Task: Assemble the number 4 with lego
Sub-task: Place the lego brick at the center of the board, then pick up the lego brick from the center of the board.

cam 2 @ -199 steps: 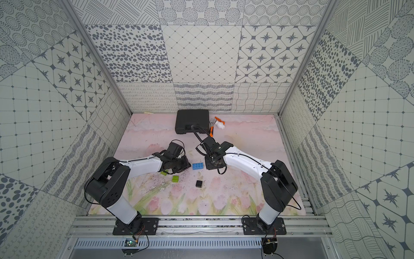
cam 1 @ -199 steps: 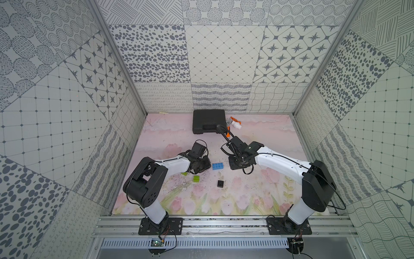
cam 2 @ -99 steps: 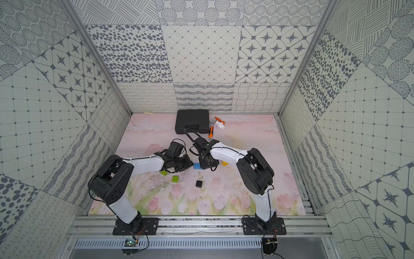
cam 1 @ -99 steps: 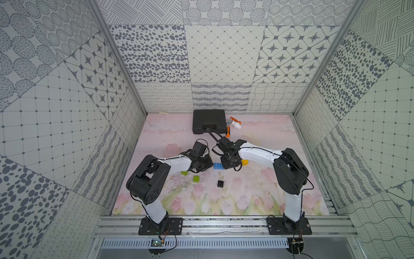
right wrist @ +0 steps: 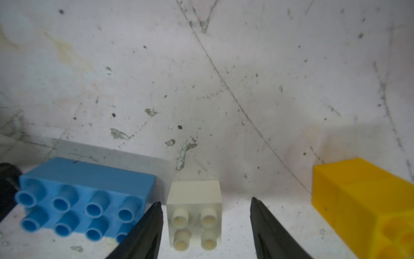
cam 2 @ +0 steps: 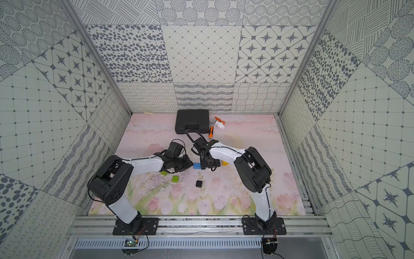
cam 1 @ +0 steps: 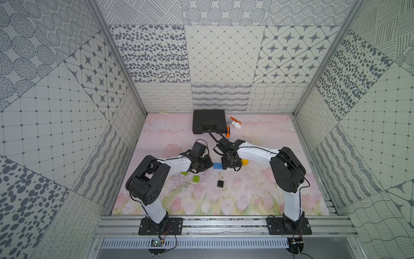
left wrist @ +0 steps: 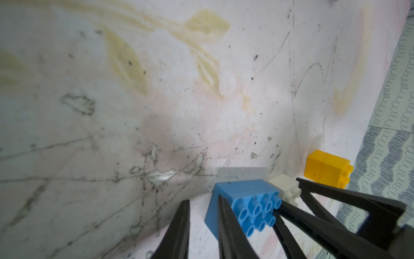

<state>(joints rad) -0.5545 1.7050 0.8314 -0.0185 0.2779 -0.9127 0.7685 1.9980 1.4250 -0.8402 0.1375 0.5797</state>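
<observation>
Black plastic case (cam 1: pixel 209 121) (cam 2: pixel 192 121) lies closed at far edge of mat, handle side facing near, against back wall. Orange-handled tool (cam 1: pixel 228 132) (cam 2: pixel 211 132) lies just beside case's right edge, metal jaw end pointing to back wall. Small white fitting with orange cap (cam 1: pixel 236 125) (cam 2: pixel 220 124) rests just right of tool. Floral pink mat (cam 1: pixel 257 197) (cam 2: pixel 224 201) covers floor, scuffed and scratched. Patterned grey-white panels (cam 1: pixel 221 56) (cam 2: pixel 201 53) wall in scene.

Blue brick (right wrist: pixel 85 201); white brick (right wrist: pixel 195 213); yellow brick (right wrist: pixel 363 201).
</observation>
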